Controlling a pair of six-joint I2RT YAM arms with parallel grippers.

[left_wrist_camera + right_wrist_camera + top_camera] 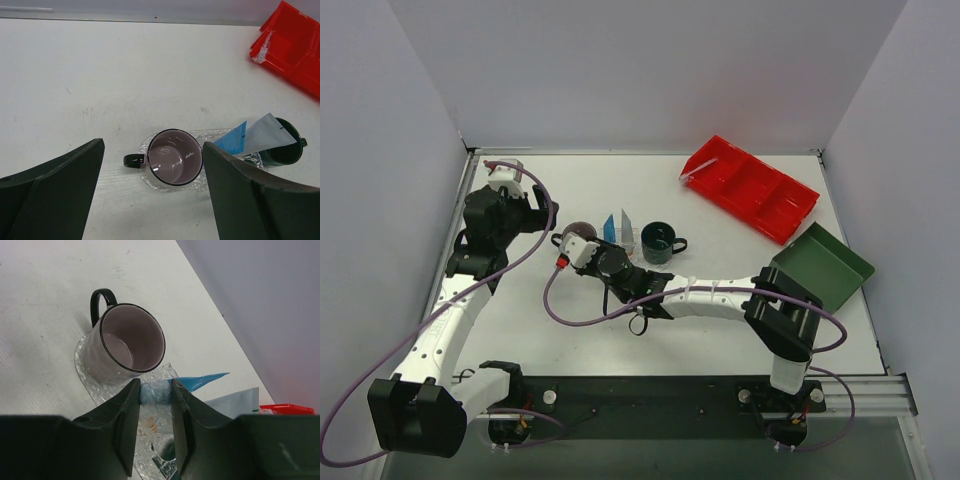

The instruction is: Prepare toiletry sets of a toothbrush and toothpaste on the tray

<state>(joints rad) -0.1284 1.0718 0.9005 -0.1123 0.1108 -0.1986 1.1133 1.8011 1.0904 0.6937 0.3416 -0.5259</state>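
The clear glittery tray (144,146) (85,376) lies at mid table. A blue tube (610,228) (233,139) stands over it with its flat end up, and my right gripper (597,241) (155,390) is shut on its lower end (155,393). A white tube (627,226) (263,132) (235,401) stands just to the right of the blue one. My left gripper (536,214) (153,145) hangs open to the left of the tray, holding nothing. A pale wrapped item (692,173) (261,48) lies at the end of the red bin; whether it is a toothbrush I cannot tell.
A mauve cup (578,232) (175,157) (131,337) stands on the tray's left end. A dark green mug (657,242) (286,153) is at its right end. The red compartmented bin (752,188) (296,50) sits at back right, a dark green rectangular tray (825,265) at right.
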